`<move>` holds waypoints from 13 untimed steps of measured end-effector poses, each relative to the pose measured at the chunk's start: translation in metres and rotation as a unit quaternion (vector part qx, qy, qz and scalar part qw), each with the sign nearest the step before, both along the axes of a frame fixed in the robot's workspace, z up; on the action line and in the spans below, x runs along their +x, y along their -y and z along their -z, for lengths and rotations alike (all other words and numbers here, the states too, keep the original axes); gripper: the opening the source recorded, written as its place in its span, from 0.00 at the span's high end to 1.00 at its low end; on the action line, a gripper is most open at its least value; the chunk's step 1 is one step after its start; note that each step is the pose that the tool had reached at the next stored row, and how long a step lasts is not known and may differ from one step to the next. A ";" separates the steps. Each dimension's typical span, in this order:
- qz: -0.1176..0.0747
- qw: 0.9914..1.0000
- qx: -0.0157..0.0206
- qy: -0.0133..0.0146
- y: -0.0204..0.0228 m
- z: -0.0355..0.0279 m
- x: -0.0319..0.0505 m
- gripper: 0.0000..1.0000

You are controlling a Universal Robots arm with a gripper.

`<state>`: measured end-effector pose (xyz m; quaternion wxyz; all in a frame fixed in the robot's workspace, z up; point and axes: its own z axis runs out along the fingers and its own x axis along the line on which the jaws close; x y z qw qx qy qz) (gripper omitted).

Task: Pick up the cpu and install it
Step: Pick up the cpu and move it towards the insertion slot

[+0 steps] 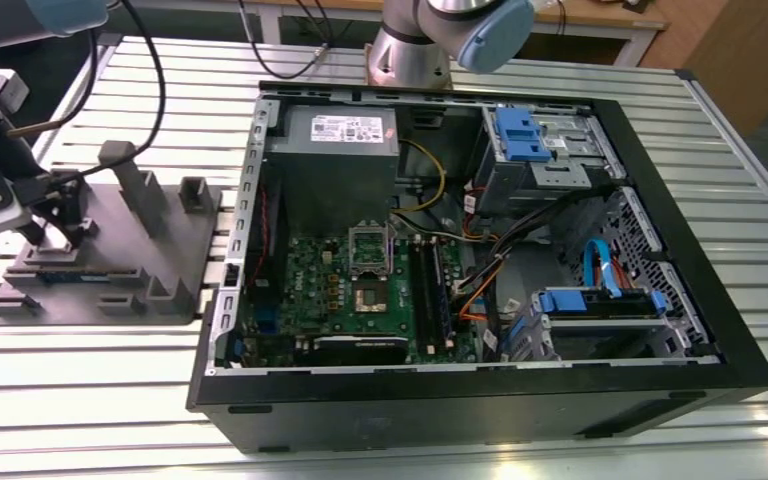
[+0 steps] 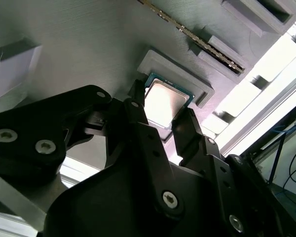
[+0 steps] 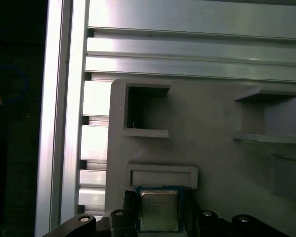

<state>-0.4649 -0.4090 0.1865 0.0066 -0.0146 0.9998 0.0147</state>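
Note:
The cpu (image 2: 164,100) (image 3: 159,211), a small square chip with a shiny metal top, lies in a shallow grey nest on the grey fixture plate (image 1: 177,240). That plate sits on the exterior view's left. My gripper (image 1: 57,237) (image 2: 160,112) (image 3: 160,205) is down on that nest. Its black fingers (image 2: 138,106) press against two opposite edges of the chip, with no gap showing in either wrist view. The chip still rests level in the nest. The green motherboard's open socket (image 1: 368,292) is inside the computer case.
The open black computer case (image 1: 704,300) lies on a slatted aluminium table (image 1: 91,400), with a grey power supply box (image 1: 337,135), blue drive brackets and loose cables inside. Upright posts (image 1: 137,185) rise from the fixture beside my gripper. A memory stick (image 2: 197,42) lies in a slot beside the nest.

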 end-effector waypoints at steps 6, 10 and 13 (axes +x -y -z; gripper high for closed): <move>0.000 1.000 0.000 0.000 0.0000 -0.0084 0.0002 0.53; 0.000 1.000 0.000 0.000 0.0000 -0.0158 0.0002 0.53; 0.000 1.000 0.000 0.000 0.0000 -0.0165 0.0003 0.53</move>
